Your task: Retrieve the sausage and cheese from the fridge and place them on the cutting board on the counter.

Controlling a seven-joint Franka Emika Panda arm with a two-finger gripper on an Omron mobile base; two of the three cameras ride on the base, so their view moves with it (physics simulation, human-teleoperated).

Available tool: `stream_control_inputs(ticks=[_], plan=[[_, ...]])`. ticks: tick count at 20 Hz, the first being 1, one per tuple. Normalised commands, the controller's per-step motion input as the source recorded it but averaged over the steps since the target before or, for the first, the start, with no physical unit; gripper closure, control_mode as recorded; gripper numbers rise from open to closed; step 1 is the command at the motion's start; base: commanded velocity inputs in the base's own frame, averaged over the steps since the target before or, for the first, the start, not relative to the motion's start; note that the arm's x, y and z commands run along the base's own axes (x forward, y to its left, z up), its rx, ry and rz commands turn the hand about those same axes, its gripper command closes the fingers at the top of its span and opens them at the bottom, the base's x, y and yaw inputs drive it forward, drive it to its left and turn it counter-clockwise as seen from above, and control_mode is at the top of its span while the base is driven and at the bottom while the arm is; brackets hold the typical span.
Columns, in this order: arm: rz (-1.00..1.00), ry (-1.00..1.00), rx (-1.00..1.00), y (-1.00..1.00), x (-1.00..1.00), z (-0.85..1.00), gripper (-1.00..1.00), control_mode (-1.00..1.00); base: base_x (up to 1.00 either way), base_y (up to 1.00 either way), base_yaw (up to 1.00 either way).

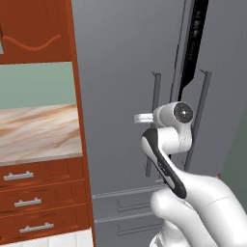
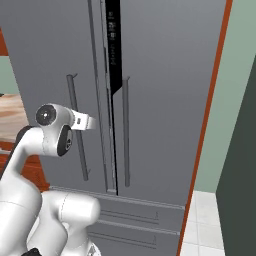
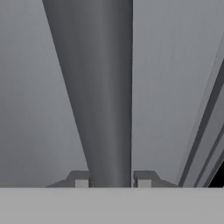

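Gripper [image 3: 111,180] clamps grey fridge's [image 1: 120,72] long vertical bar handle [image 3: 98,96].

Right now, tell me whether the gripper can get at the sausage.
Probably not: the gripper is shut on the left door handle, and the fridge doors are barely ajar.

Light is flat and even, with no hard cast shadows or glare; the fridge [image 1: 120,72] doors show only soft grey shading. The rendering is coarse and slightly blurry, edges jagged. In the hand view the fridge handle [image 3: 98,96] looms close, darker along one side.
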Motion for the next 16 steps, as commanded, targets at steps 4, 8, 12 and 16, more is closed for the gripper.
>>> stream_control_inputs(ticks=[4, 8, 12, 16], plan=[[0.00, 0.00, 0.00, 0.11, -0.08, 0.02, 1.00, -1.00, 0.00, 0.00, 0.00], [0.00, 0.00, 0.00, 0.15, -0.20, 0.03, 1.00, -1.00, 0.00, 0.00, 0.00], [0.00, 0.00, 0.00, 0.16, -0.29, 0.01, 1.00, -1.00, 0.00, 0.00, 0.00], [0.00, 0.00, 0.00, 0.14, -0.27, 0.01, 1.00, -1.00, 0.00, 0.00, 0.00]])
